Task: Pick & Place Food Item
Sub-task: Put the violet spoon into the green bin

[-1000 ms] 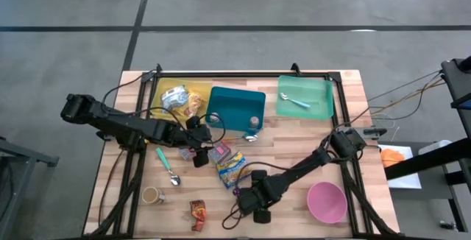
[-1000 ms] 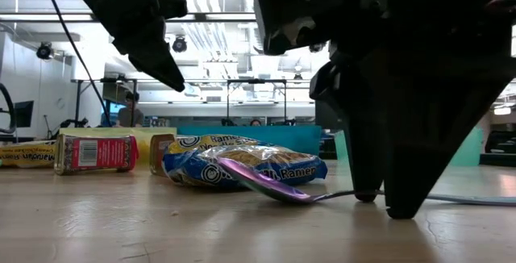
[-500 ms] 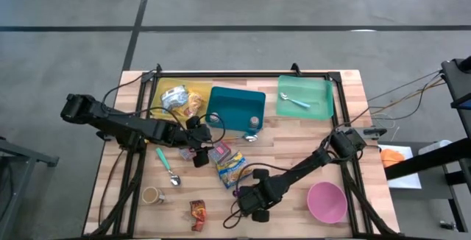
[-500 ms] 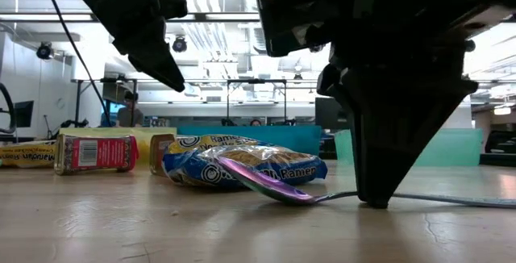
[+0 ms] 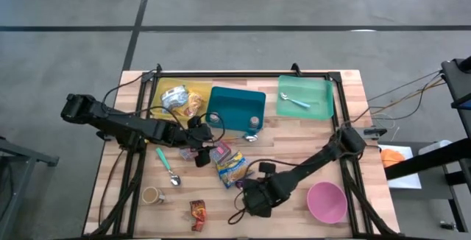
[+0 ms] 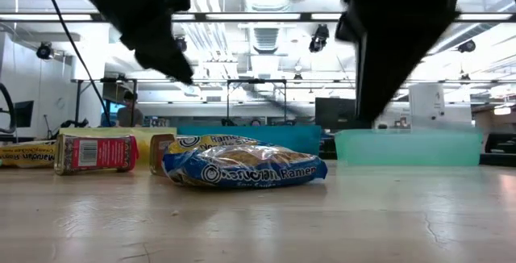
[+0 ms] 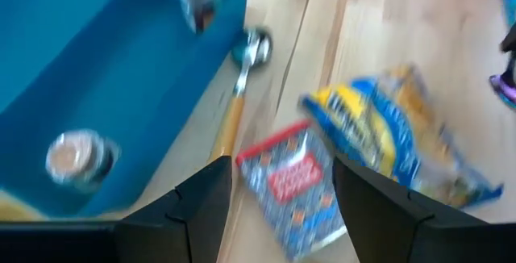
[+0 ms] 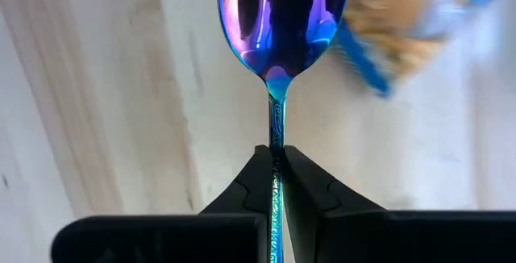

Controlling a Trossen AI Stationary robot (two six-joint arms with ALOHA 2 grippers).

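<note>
My right gripper is shut on an iridescent purple spoon above the near middle of the wooden table; in the high view the gripper hides most of the spoon. A blue and yellow ramen packet lies flat just beyond it and also shows in the low view. My left gripper hangs open above a small red and blue packet, touching nothing. My right gripper pinches the spoon's thin handle between its two fingers, a little below the bowl. The fingers come steeply from above. The bowl sticks out past the fingertips, and the spoon is lifted clear of the table.
At the back stand a yellow tray, a teal bin and a green tray holding a spoon. Near the front are a pink bowl, a cup, a green-handled spoon and a red snack packet.
My right gripper has shut on the spoon's handle, with its fingertips down on the table, then risen and rolled a little. The spoon, which lay against the ramen packet, is lifted clear and has left the low view.
</note>
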